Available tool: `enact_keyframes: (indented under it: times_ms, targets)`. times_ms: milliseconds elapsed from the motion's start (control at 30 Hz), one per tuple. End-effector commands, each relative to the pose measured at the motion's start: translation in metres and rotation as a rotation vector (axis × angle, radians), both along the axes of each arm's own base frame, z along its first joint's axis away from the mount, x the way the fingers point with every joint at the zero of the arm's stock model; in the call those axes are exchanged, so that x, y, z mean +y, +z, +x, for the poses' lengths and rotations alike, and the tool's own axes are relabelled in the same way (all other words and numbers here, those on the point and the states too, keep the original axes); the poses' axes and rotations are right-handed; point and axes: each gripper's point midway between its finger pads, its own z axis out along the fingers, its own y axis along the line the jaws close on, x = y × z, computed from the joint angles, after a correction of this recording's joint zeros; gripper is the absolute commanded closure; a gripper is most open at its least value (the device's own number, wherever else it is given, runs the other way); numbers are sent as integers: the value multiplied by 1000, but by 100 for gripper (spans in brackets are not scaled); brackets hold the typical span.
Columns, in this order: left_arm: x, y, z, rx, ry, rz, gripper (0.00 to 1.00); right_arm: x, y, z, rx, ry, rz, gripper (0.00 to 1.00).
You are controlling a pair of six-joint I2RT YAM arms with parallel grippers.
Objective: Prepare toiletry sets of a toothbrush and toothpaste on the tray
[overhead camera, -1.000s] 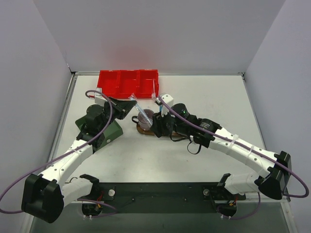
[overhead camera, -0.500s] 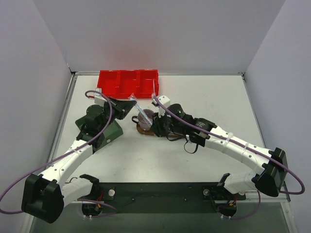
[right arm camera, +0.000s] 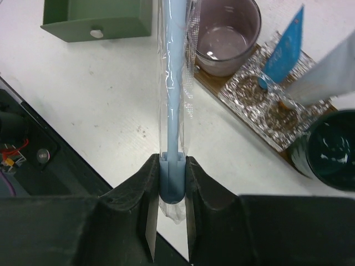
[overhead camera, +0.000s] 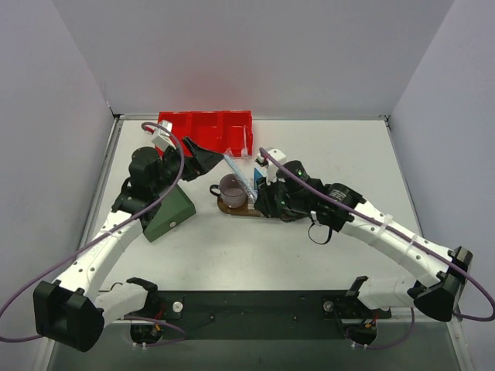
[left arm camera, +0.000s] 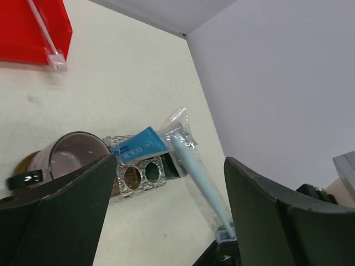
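Nearest to the bases, the right pincer (right arm camera: 172, 167) is closed tightly on the blunt end of a light blue toothbrush (right arm camera: 173, 83), which is sealed in a clear wrap. I think it grips the very end so that the long part stays free and can be laid down without the fingers touching anything else. The brush is in the air, not on the tray (overhead camera: 230, 206). It points away from the pincer and passes just beside the purple cup (right arm camera: 224, 30), which stands on the tray. To the left, the green box (overhead camera: 168, 215) sits apart on the tabletop (overhead camera: 325, 154).

On the tray, the blue toothpaste tube (right arm camera: 284, 52) rests with its cap on a glittering holder (right arm camera: 258, 97). A dark cup (right arm camera: 333, 149) stands at the end of the holder. The brush probably belongs next to this tube, to make one set.

Further away, the left pincer (left arm camera: 169, 165) is wide open and holds nothing. It hangs off to the side and faces the tray, perhaps to leave room. Behind it is the red bin (overhead camera: 203, 131), where another thin toothbrush (left arm camera: 43, 27) lies, not yet collected.
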Motion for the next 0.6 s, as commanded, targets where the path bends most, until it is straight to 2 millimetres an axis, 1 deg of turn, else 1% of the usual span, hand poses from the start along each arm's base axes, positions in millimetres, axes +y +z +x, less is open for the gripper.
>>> enact_keyframes:
  times_ms: [0,33,67,133,167,233,267,333,367,467,567]
  targets:
    - [26,14,-11,-159,-37,295,11,-48,18,-20,63,-61,-74,100]
    - [33,16,-11,-178,-14,335,10,-55,17,-24,80,-67,-90,100]
    - [38,9,-14,-170,-12,382,10,-68,14,-33,118,-82,-123,100]
    - [47,8,-14,-224,-14,487,9,-80,18,-42,151,-93,-134,100]
    - [53,2,-14,-216,1,531,9,-92,12,-50,191,-105,-171,100]
    - [62,-4,-15,-238,24,598,9,-101,15,-58,218,-109,-184,100]
    - [67,-7,-13,-241,51,618,9,-111,12,-65,245,-115,-220,100]
    - [71,-9,-13,-261,59,651,9,-118,14,-70,270,-128,-237,100]
    - [73,-11,-14,-258,59,663,9,-124,11,-78,305,-125,-264,100]
    - [77,-12,-13,-263,71,687,9,-127,4,-90,372,-101,-305,100]
    - [78,-16,-14,-261,67,698,9,-131,-5,-95,416,-86,-352,100]
